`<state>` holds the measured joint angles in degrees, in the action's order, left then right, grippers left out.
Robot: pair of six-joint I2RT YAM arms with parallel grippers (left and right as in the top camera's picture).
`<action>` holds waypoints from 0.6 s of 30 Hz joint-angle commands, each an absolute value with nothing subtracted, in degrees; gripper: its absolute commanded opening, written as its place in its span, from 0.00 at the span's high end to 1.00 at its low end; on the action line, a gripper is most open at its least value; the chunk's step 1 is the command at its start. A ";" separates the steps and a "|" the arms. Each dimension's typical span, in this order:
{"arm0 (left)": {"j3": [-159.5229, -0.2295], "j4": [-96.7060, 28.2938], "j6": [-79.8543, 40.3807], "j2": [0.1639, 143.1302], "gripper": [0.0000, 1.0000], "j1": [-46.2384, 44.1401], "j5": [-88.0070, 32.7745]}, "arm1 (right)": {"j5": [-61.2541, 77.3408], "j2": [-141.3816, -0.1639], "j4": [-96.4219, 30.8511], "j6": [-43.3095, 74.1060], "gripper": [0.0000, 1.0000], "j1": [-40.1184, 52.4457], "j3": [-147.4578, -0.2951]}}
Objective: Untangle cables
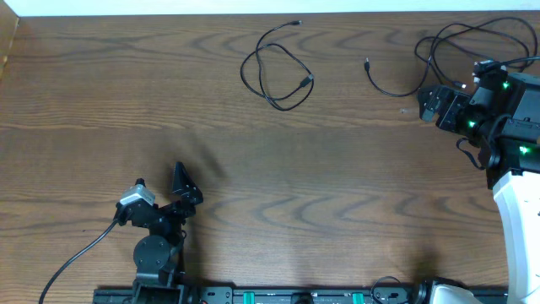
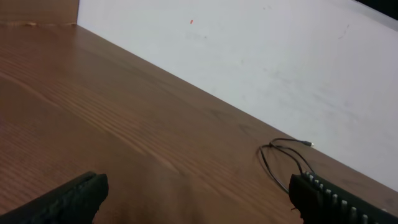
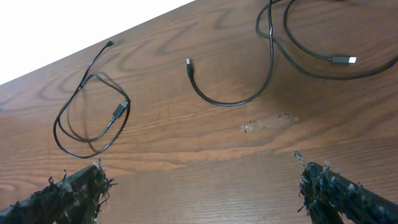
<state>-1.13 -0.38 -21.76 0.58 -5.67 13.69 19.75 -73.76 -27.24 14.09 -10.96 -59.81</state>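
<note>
Nearest you, the left tool [image 1: 160,179] sits well above the front-left of the surface [image 1: 278,211]. Its two fingers are spread wide, and only bare wood shows in the gap. Farther back on the right, the right tool [image 1: 424,103] is spread just as wide and grips nothing; its frayed-looking fingertips [image 3: 81,186] frame empty wood.

Beyond both, the cables lie on the far half of the surface. The looped cable [image 1: 274,72] rests alone at far centre. It is a thin black cord coiled into a rough ring that crosses itself, with one plug inside the ring and the other pointing toward the white wall [image 1: 169,7]. To its right, the second cable [image 1: 392,87] curves from a free plug toward the right tool and runs into a loose bundle [image 1: 472,38] of black loops in the far-right corner. One strand there ends in a pale-tipped plug [image 3: 345,60]. You cannot tell how many cords the bundle holds.
</note>
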 commanded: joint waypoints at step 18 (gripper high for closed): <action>-0.23 4.21 -1.63 0.05 0.02 -5.04 2.79 | 20.05 -73.49 -27.29 14.74 0.01 -10.83 -59.99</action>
<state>-0.38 5.93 -10.85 0.54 -5.30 8.56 19.75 -73.76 -27.27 14.09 -10.96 -59.81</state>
